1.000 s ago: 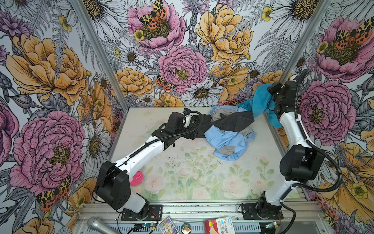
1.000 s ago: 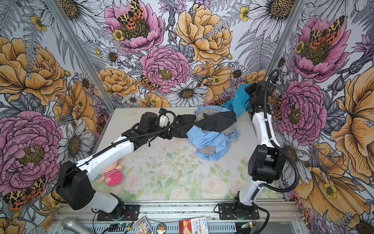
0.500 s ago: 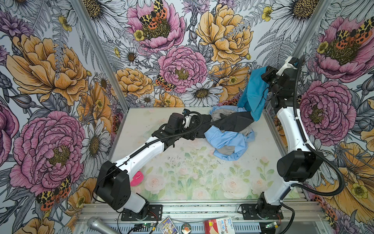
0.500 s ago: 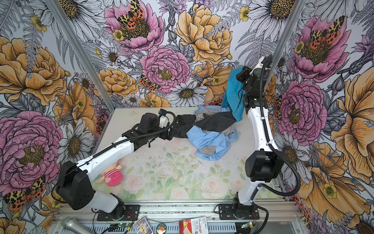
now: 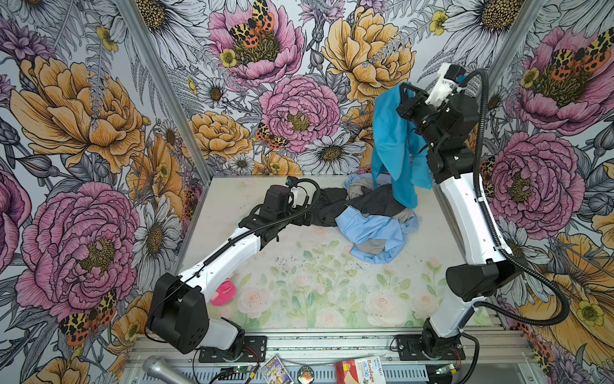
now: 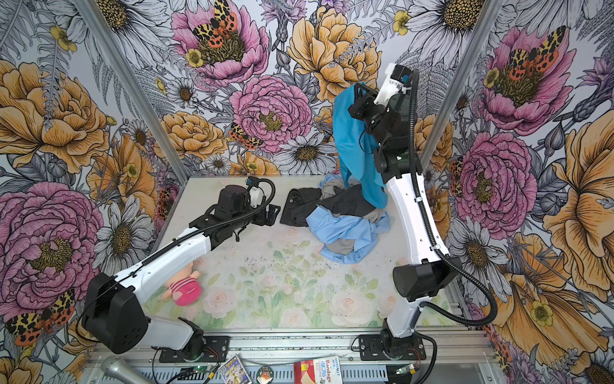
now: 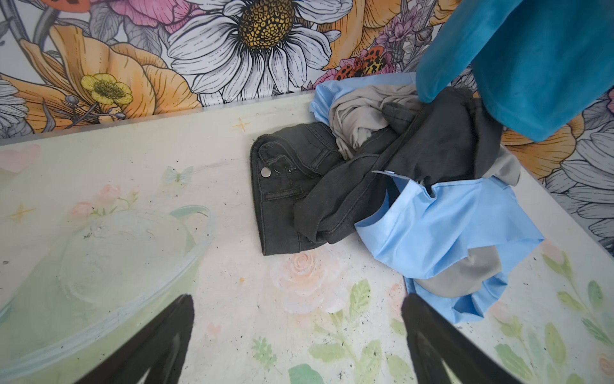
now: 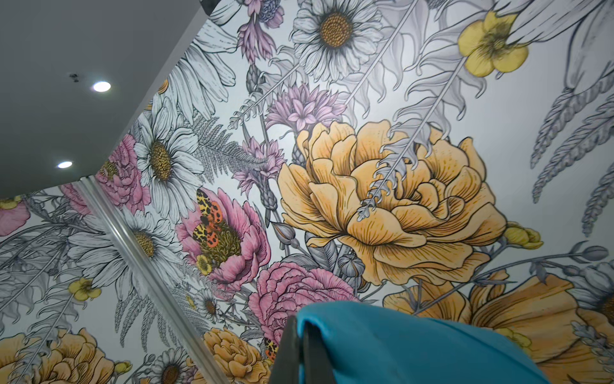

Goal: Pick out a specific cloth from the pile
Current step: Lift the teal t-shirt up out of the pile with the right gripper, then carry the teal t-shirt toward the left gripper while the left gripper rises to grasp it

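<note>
Both top views: right gripper [image 5: 406,94] [image 6: 358,96] raised high at the back right, jaws pinched tight on the top edge of the cloth [image 5: 395,143] [image 6: 354,146]; cloth hangs long axis vertical, lower end reaching the pile [image 5: 368,216] [image 6: 339,219]. Left gripper [image 6: 270,214] low over the table [image 6: 282,282], just beside the pile. Left wrist view: left gripper [image 7: 295,345] spread wide, empty; cloth [image 7: 538,63] drapes over the pile [image 7: 415,186]. Right wrist view: fingers [image 8: 292,352] clamp the cloth [image 8: 398,345].
</note>
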